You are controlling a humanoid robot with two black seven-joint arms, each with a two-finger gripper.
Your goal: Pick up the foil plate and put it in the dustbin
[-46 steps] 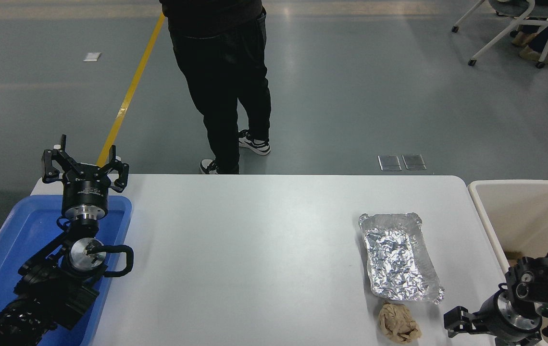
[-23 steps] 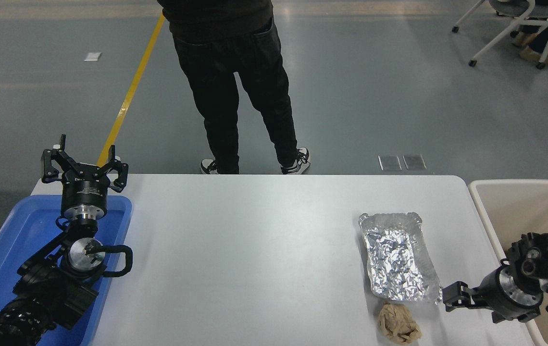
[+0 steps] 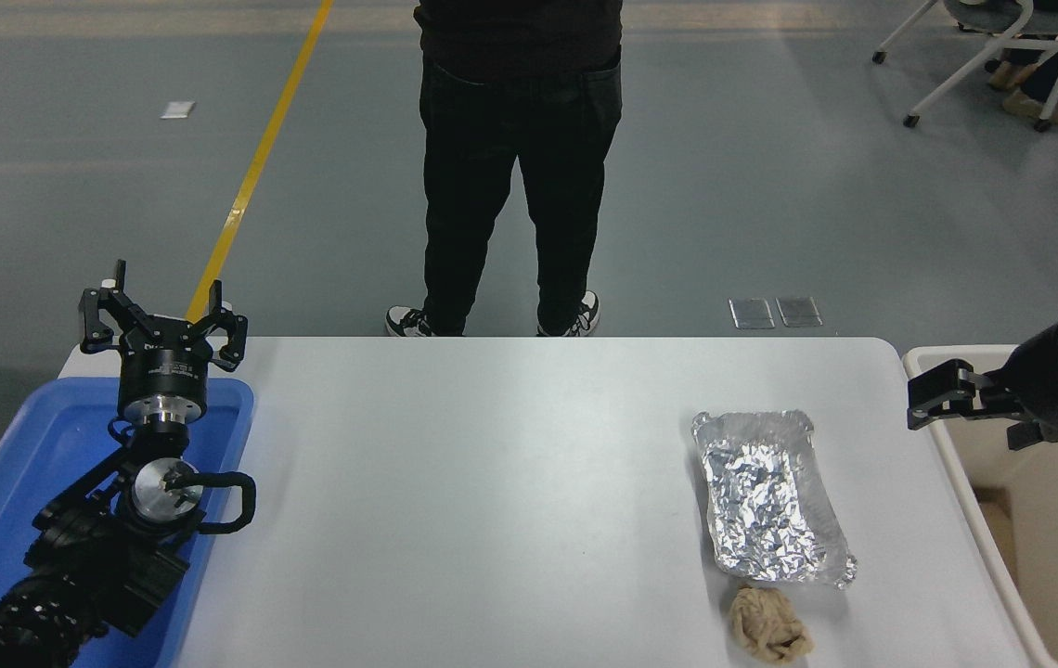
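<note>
The foil plate (image 3: 770, 496) lies flat on the white table (image 3: 492, 482) at its right side, long side pointing away from me. The cream dustbin (image 3: 926, 364) stands off the table's right edge. My right gripper (image 3: 921, 397) comes in from the right edge and hangs above the dustbin's left rim, pointing left, behind and to the right of the foil plate and apart from it. It holds nothing that I can see, and it is seen side-on. My left gripper (image 3: 165, 295) is open and empty, parked upright over the blue tray at the lower left.
A crumpled tan paper wad (image 3: 768, 623) lies just in front of the foil plate. A blue tray (image 3: 37, 436) sits at the table's left end. A person in black trousers (image 3: 515, 186) stands at the far side. A chair (image 3: 1002, 46) stands at the top right.
My right arm has swung from the table's front right corner up and back to above the dustbin's left rim. The person has stepped to the right. The foil plate has not moved.
</note>
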